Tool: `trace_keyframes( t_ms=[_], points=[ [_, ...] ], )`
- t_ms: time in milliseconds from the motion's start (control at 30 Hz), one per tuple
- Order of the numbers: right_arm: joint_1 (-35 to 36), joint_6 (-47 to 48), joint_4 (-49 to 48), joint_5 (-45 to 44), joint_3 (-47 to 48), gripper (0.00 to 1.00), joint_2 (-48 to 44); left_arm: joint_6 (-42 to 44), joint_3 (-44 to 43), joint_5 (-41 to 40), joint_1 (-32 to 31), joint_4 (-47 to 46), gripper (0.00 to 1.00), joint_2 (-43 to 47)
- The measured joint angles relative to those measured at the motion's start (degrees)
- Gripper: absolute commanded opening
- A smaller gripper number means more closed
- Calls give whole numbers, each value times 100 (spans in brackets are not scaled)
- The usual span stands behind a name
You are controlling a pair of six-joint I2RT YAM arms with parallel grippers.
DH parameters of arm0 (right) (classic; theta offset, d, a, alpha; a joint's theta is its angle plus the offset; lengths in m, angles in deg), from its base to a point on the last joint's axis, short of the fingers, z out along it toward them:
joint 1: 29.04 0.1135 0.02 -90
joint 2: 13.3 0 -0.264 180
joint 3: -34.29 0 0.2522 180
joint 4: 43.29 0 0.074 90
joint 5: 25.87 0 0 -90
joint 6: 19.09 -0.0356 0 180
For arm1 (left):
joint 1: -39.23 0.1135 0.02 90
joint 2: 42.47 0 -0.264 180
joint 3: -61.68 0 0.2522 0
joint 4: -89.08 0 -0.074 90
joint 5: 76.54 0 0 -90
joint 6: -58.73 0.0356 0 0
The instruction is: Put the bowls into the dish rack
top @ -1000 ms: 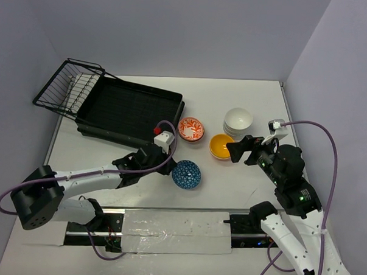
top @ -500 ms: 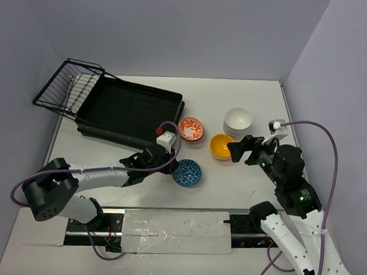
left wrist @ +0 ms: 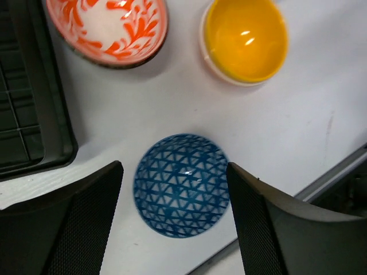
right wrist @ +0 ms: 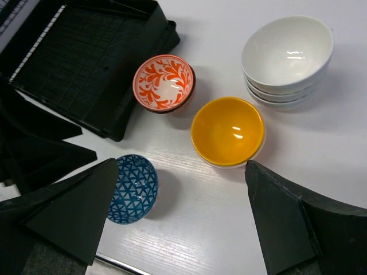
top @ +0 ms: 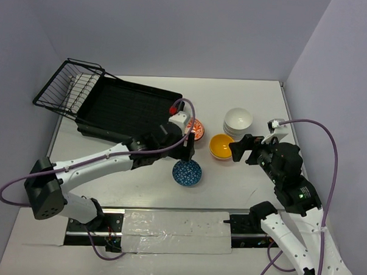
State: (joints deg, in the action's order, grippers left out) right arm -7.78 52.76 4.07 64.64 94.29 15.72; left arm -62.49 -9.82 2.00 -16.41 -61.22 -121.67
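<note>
One bowl (left wrist: 182,184) lies on the worktop (left wrist: 321,114) between the left jaws; a second bowl (left wrist: 106,30) and a third bowl (left wrist: 245,39) sit beyond them, the dish rack (left wrist: 28,114) to their left.

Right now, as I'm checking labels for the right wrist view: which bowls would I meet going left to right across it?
blue patterned bowl → orange-patterned bowl → yellow bowl → stack of white bowls
</note>
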Motion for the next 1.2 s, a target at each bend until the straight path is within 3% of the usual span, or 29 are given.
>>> trace_keyframes(
  t_ms=[267,367,633,1200],
  points=[
    [-2,-221,387,-614,37,100,122,-518,-2505,-195,-896,1934,78,-1720],
    [0,-332,531,-833,37,100,107,-715,-3008,-175,-1123,2457,76,-2422],
    [0,-697,798,-1189,37,100,-81,-1080,-3340,-76,-1207,3379,67,-3134],
    [-2,-931,841,-1298,2,100,-260,-1222,-3989,-190,-1314,3705,41,-4079]
  ],
)
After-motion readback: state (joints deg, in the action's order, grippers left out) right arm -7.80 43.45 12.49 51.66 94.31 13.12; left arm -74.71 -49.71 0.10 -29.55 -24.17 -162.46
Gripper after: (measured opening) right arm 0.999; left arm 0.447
